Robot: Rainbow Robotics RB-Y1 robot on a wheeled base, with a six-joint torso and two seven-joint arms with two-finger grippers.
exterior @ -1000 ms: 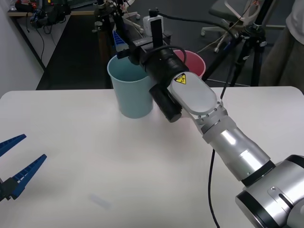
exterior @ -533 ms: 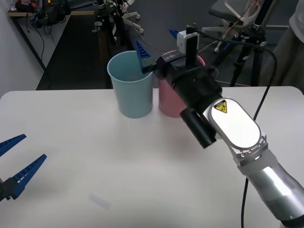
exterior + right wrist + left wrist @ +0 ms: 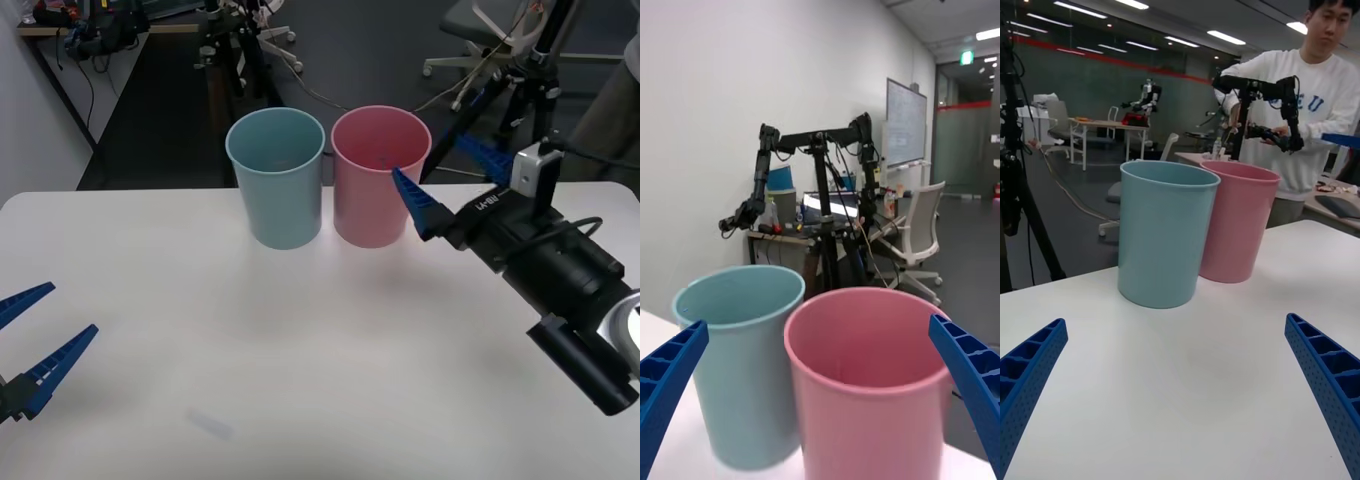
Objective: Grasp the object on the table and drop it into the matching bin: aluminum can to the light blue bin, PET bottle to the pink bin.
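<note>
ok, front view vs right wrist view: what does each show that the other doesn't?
Front view alone: the left hand, open, well above the left edge of the large white smooth tabletop, and the right arm's black wrist body. Right wrist view alone: the inside of the tall pink plastic tapered bucket from close up, a black camera rig and a whiteboard in the room behind. Both: the tall light blue plastic tapered bucket beside the pink one, and the open right hand near the pink rim.
</note>
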